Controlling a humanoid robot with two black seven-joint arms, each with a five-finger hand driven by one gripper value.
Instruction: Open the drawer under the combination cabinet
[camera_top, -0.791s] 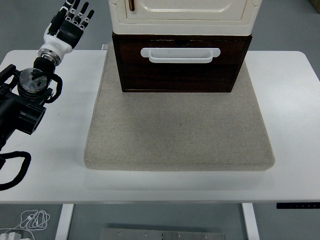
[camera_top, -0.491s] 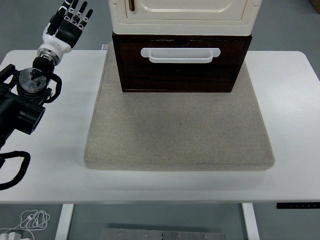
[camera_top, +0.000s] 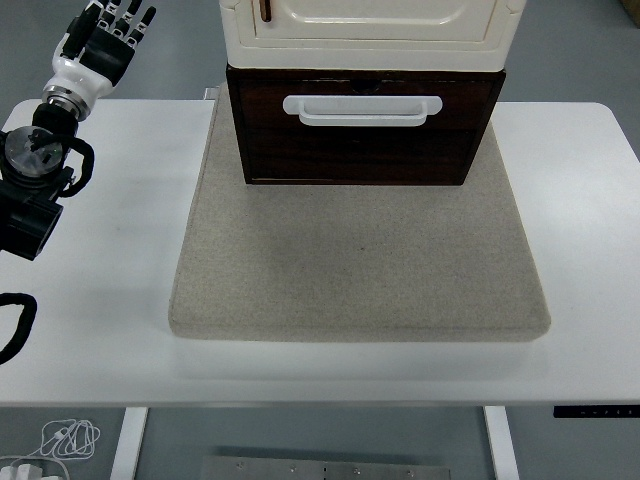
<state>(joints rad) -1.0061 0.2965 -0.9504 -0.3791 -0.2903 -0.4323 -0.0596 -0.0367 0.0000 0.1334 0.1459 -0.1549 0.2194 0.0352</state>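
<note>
The dark brown drawer (camera_top: 360, 140) sits under the cream cabinet (camera_top: 368, 30) at the back of a beige mat (camera_top: 350, 270). Its front stands out a little from the cabinet and carries a white bar handle (camera_top: 362, 108). My left hand (camera_top: 100, 35) is at the far upper left, well away from the drawer, fingers spread and holding nothing. The black left arm (camera_top: 35, 190) lies along the left edge. The right arm is out of view.
The white table (camera_top: 580, 200) extends on both sides of the mat. A black cable loop (camera_top: 15, 325) hangs at the left edge. A white cable bundle (camera_top: 65, 438) lies on the floor below.
My left hand and arm have moved to the left and slightly up, away from the cabinet. The drawer has not moved.
</note>
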